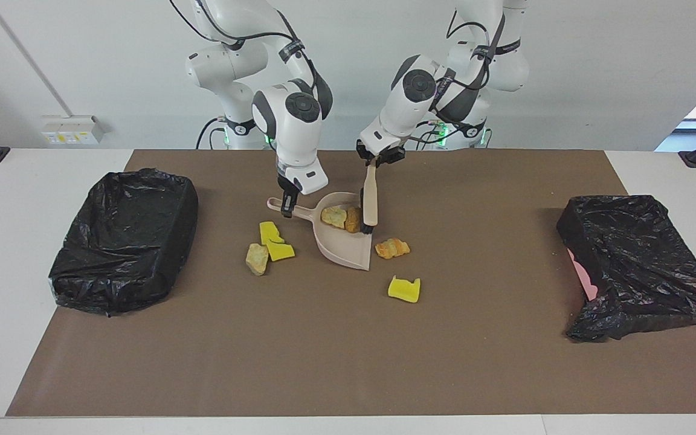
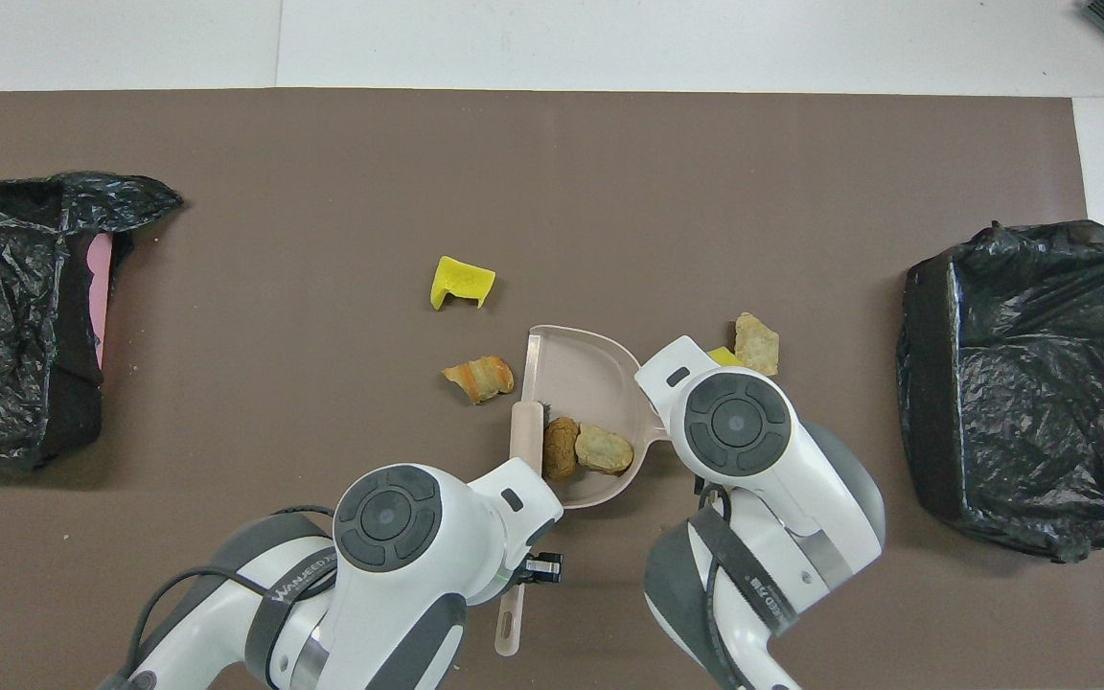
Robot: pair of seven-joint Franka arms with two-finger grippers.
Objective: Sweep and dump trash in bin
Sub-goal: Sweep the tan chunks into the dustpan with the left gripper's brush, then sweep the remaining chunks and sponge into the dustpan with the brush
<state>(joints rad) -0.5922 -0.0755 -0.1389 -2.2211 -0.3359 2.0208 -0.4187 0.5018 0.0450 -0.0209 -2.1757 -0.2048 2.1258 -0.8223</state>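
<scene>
Left gripper (image 1: 376, 161) clamped on the brush (image 1: 370, 200), right gripper (image 1: 288, 205) gripping the dustpan (image 1: 343, 237) handle, two bread lumps (image 1: 342, 218) already inside, so mid-sweep; next I'd go for the lump (image 1: 392, 248) beside the dustpan mouth

dustpan (image 2: 579, 383): two brown lumps (image 2: 590, 448) inside | brush (image 2: 525, 431) apparently touching one
</scene>
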